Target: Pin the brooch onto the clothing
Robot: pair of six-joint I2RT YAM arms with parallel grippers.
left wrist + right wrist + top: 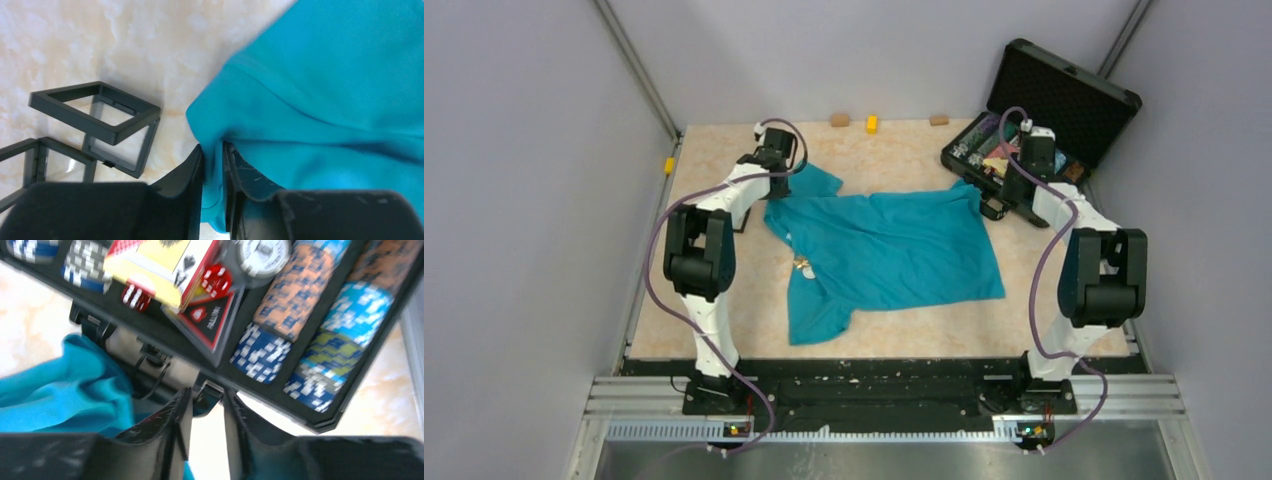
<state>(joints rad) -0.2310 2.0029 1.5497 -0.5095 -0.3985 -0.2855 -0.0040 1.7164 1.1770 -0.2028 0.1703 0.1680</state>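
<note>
The teal-blue T-shirt (894, 250) lies spread on the table. My left gripper (792, 172) is at its far-left sleeve. In the left wrist view this gripper (212, 150) is slightly open and opening around a fold of the sleeve's edge (320, 85). My right gripper (996, 207) is at the shirt's far-right corner, by the front edge of the black case (1064, 100). In the right wrist view it (207, 400) is open with bare table between the fingers, and the shirt (75, 385) lies to its left. A tiny yellowish-brown speck (803, 265) sits by the collar; I cannot tell whether it is the brooch.
The open case holds poker chips (295, 295), a card box (160, 265) and red dice (135, 296). Two dark open frames (95, 117) lie left of the sleeve. Small brown (839, 120) and yellow (872, 123) blocks lie along the far edge. Grey walls close in on both sides.
</note>
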